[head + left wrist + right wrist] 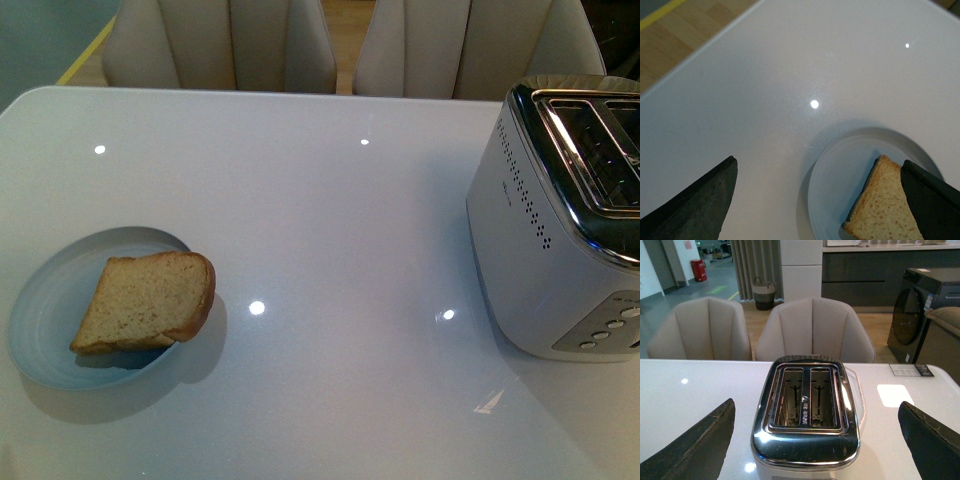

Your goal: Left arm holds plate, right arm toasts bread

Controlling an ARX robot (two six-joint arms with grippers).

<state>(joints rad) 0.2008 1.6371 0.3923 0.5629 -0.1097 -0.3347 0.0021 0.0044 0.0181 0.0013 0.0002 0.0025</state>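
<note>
Left claw (pixel 818 162) is hanging wide apart over the plate (pixel 45 320), not gripping it, so bread (pixel 145 300) overhanging its edge is risking sliding onto the glossy counter (pixel 330 220) once the right claw (pixel 817 405), also agape facing the toaster (pixel 805 447), comes grabbing.

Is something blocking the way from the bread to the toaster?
Nothing visible does. Only bare glossy white table lies between the brown speckled bread slice on the round pale blue plate and the silver toaster, whose two slots look empty.

1 plate (pixel 40 320), 1 bread slice (pixel 145 300), 1 toaster (pixel 530 250) w/ 2 slots (pixel 792 397), 2 chairs (pixel 215 45), 1 washing machine.
</note>
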